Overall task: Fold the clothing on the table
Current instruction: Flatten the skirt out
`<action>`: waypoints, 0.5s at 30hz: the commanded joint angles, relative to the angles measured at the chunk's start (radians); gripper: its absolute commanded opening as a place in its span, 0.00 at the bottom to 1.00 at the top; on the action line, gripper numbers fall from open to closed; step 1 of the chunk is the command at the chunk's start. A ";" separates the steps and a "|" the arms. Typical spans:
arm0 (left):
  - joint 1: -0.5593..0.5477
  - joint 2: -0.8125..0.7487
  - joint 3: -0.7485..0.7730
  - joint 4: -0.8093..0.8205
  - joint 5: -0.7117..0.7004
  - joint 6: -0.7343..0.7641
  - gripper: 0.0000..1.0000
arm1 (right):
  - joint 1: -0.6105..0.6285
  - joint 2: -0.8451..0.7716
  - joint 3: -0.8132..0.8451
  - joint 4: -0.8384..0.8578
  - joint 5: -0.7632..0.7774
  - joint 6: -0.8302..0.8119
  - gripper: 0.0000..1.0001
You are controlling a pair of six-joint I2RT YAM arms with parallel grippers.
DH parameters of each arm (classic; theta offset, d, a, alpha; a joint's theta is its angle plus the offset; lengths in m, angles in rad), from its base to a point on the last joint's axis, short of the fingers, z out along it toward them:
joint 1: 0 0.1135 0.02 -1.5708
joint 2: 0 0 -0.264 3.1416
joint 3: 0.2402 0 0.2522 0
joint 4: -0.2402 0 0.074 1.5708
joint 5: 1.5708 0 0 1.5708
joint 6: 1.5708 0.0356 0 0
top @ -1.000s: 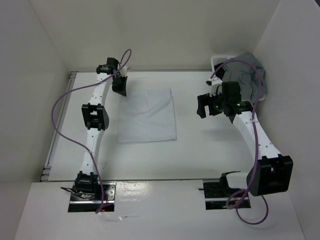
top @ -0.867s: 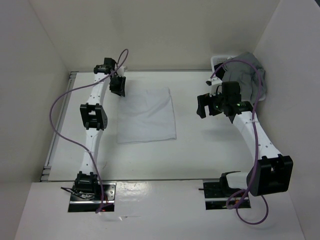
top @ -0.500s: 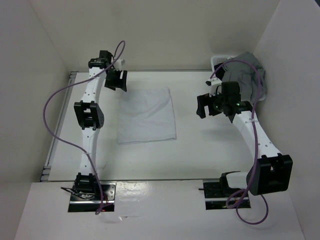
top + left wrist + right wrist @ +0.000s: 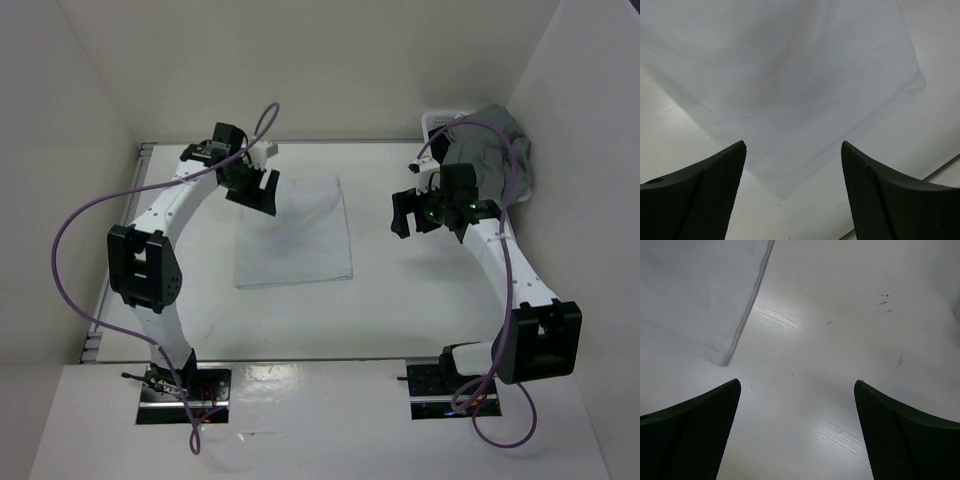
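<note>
Clothing [image 4: 293, 232], one white piece, lies flat on the table [image 4: 400, 310] in the top view; one grey garment [image 4: 495, 150] drapes one basket [image 4: 440, 120]. Left hand [image 4: 255, 190] hangs over its far corner and right hand [image 4: 405, 215] is well apart, both spread. Left wrist: two fingers [image 4: 700, 200] wide apart above clothing [image 4: 785, 75]. Right wrist: two fingers [image 4: 685, 440] wide apart over table [image 4: 840, 340], clothing [image 4: 690, 290] near.

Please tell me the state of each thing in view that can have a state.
Plain white thin fabric clothing: lying flat on the white table, not held.
Left gripper: open, empty, over the clothing's corner.
Right gripper: open, empty, over bare table.
Larger grey garment: crumpled over the white slatted plastic basket.
</note>
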 commanded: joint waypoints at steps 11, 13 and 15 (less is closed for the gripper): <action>-0.010 -0.003 -0.305 0.321 -0.088 -0.026 0.83 | 0.321 0.231 0.138 -0.049 0.225 -0.005 0.98; -0.010 -0.003 -0.305 0.335 -0.088 -0.035 0.83 | 0.411 0.280 0.176 -0.058 0.274 0.004 0.98; -0.010 0.006 -0.305 0.348 -0.077 -0.035 0.83 | 0.459 0.341 0.198 -0.049 0.344 0.004 0.98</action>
